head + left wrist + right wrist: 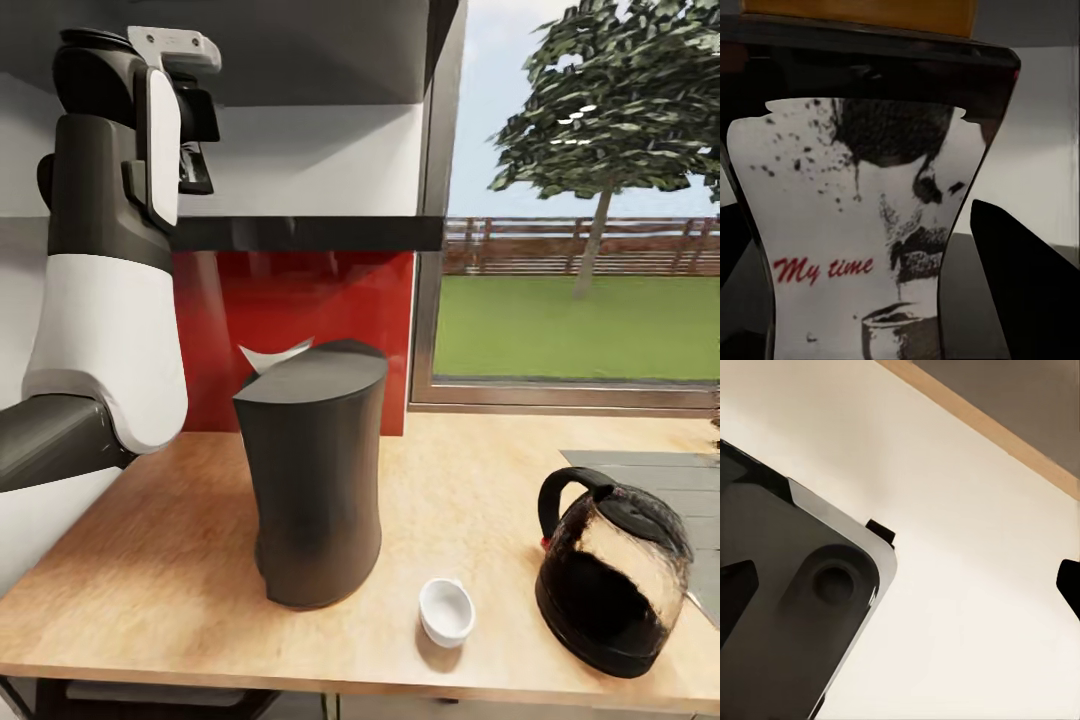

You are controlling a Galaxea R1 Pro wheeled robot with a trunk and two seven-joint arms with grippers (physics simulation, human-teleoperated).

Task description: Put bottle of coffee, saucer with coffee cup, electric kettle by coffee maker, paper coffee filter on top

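The bottle of coffee (855,225), with a black-and-white "My time" label and a tan cap, stands very close in the left wrist view. My left gripper (198,150) is raised at the kitchen shelf (310,233) and is open, with a finger (1027,285) on each side of the bottle. On the countertop (170,560) stands the dark-grey coffee maker (315,480). The white paper coffee filter (272,355) peeks out behind its top. The white coffee cup (446,610) and the glass electric kettle (612,575) stand to its right. The saucer is out of view. My right gripper (900,585) hangs open over pale floor.
A red backsplash (300,300) runs under the shelf, with a white wall above. A large window (580,280) fills the right. A grey ribbed surface (650,470) lies at the counter's far right. My own dark base (795,607) is below the right gripper.
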